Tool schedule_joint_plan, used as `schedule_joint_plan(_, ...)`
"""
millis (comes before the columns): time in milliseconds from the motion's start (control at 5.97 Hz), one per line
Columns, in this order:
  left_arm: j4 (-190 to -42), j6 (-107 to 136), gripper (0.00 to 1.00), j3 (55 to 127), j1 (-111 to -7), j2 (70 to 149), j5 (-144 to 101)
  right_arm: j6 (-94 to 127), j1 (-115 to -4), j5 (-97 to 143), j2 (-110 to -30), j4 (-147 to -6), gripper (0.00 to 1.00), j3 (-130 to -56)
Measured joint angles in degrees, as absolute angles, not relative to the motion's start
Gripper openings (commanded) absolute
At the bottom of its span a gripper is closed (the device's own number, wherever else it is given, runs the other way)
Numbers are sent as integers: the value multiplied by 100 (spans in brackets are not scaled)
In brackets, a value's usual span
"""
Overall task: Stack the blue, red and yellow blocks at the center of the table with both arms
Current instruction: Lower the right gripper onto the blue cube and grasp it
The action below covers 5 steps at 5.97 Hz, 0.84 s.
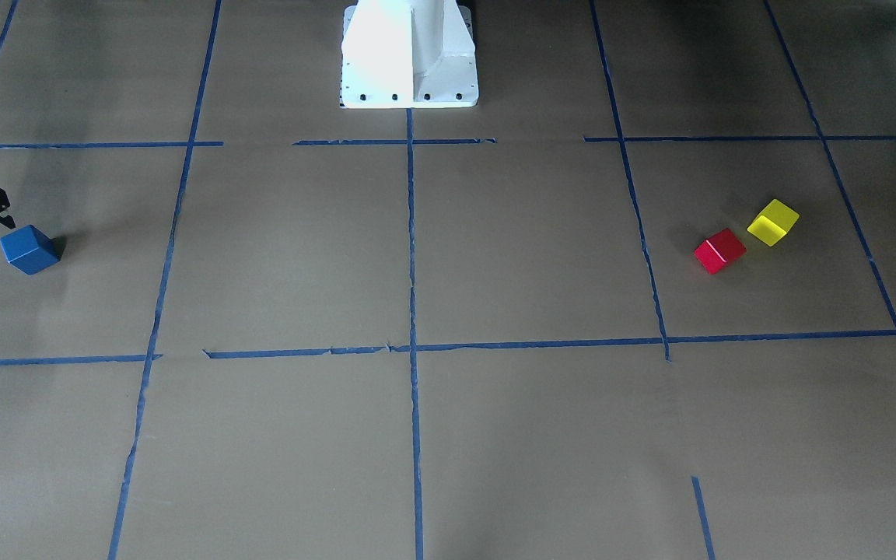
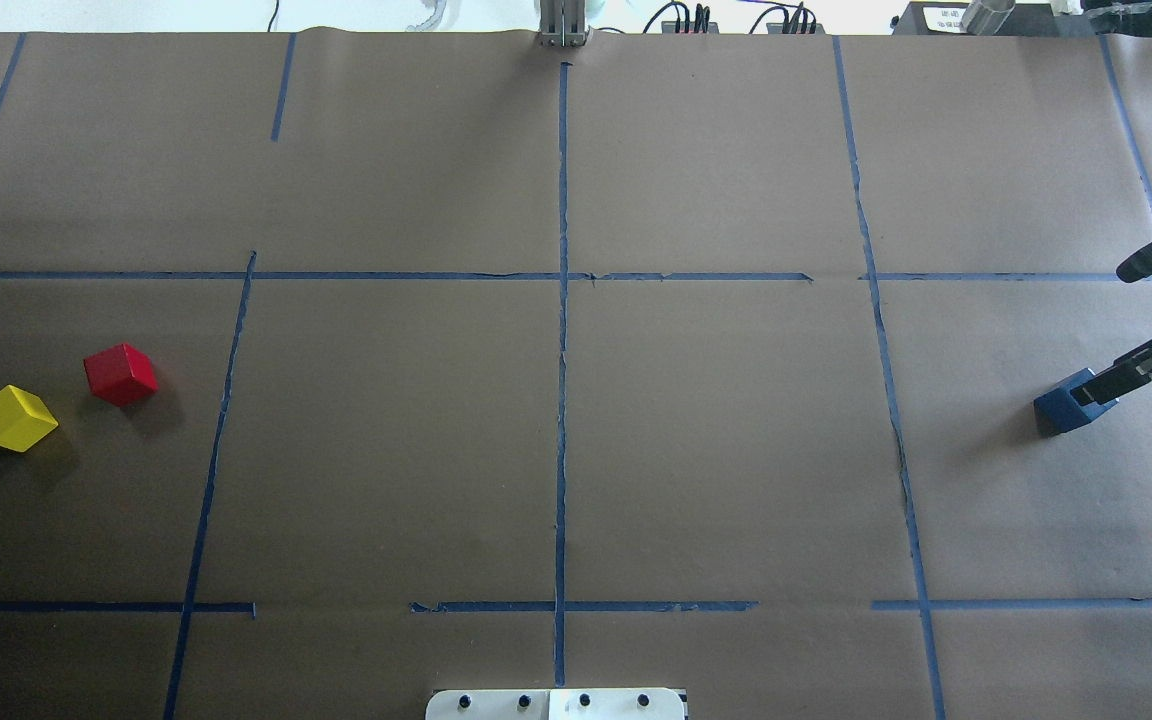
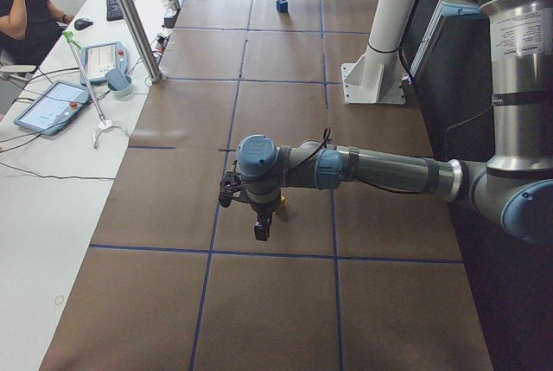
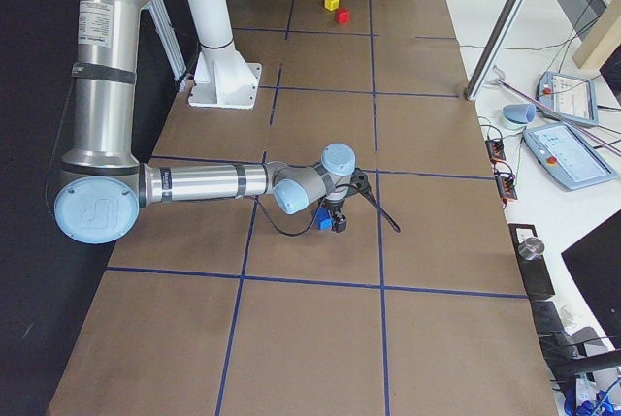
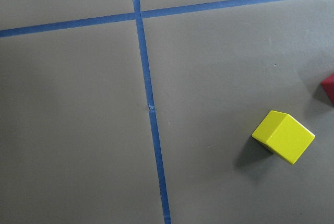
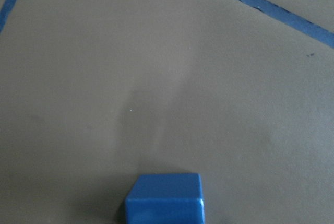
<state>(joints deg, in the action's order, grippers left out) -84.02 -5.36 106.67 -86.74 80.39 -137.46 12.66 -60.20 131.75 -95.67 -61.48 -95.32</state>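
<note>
The blue block point(image 1: 29, 249) sits on the paper at the table's right end; it also shows in the overhead view point(image 2: 1061, 410) and low in the right wrist view point(image 6: 164, 198). My right gripper point(image 2: 1096, 385) hangs just over it, looks open, and holds nothing. The red block point(image 2: 121, 373) and the yellow block point(image 2: 14, 418) sit close together at the table's left end, apart from each other. My left gripper point(image 3: 259, 220) shows only in the exterior left view, hovering by the yellow block point(image 5: 284, 136). It is open.
The white robot pedestal point(image 1: 409, 54) stands at the table's robot-side edge. Blue tape lines point(image 2: 562, 350) cross at the table's center. Tablets and cables lie on the operators' bench point(image 3: 52, 103), and a metal post point(image 3: 138, 25) rises beside the table.
</note>
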Motion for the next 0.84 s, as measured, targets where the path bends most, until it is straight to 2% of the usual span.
schedule_joint_plan(335,-8402,-536,100,10697,-8675,8034,-13746,1492,-5887,13121,-9515,-6032,97,-9483)
schedule_joint_plan(670,-8402,-536,100,10744,-8675,8033,-13746,1511,-5786,13037,-9525,-6034,10,-9441)
schedule_joint_plan(838,-8402,-536,100,10762,-8675,8033,-13746,1509,-5757,13007,-9538,-6040,2,-9428)
